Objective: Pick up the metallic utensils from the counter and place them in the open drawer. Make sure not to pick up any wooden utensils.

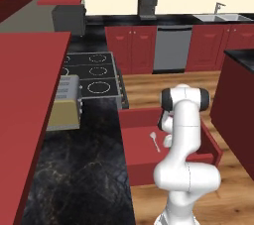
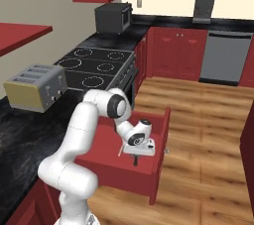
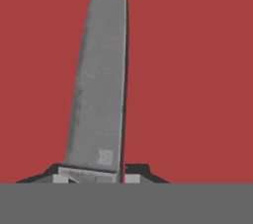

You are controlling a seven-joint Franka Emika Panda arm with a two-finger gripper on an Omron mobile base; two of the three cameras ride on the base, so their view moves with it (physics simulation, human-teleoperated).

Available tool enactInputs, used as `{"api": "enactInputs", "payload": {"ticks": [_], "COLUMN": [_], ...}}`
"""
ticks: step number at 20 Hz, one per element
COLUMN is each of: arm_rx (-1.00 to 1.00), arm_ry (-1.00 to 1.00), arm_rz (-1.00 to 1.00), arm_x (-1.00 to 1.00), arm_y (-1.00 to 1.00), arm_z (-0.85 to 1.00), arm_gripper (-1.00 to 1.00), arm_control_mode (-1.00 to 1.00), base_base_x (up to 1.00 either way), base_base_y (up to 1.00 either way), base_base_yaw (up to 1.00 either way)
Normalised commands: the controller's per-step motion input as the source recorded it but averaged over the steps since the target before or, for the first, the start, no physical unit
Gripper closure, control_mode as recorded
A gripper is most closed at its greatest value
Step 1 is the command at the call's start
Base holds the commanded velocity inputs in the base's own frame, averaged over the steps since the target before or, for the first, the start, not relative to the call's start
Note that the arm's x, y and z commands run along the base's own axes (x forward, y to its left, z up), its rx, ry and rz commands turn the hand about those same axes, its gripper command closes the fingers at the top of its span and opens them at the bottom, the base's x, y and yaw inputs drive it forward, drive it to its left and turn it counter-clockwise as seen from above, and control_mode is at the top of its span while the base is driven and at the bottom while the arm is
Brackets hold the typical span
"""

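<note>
My gripper hangs low inside the open drawer, fingers pointing down. It is shut on a metallic utensil, a flat dark grey blade-like piece that runs away from the fingertips over the red drawer floor. A second metallic utensil, a slim silvery spoon, lies on the drawer floor just left of the arm. The drawer stands pulled out from the cabinet, its front panel toward the wooden floor. The island counter with its black top shows at the right edge.
A toaster stands on the black worktop left of the drawer, with a stove behind it. A red shelf overhangs at the left. Wooden floor lies open to the right of the drawer.
</note>
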Motion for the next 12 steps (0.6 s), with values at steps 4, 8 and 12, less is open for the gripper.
{"api": "enactInputs", "payload": {"ticks": [4, 8, 12], "arm_rx": [0.00, 0.00, -0.01], "arm_ry": [0.06, 0.06, 0.06], "arm_rz": [-0.03, -0.08, -0.13], "arm_x": [0.07, -0.09, -0.35], "arm_y": [0.00, 0.07, 0.01], "arm_z": [-0.44, 0.00, 0.38], "arm_gripper": [-1.00, -1.00, -1.00], "arm_control_mode": [-1.00, -1.00, -1.00], "base_base_x": [0.00, 0.00, 0.00], "base_base_y": [0.00, 0.00, 0.00], "base_base_yaw": [0.00, 0.00, 0.00]}}
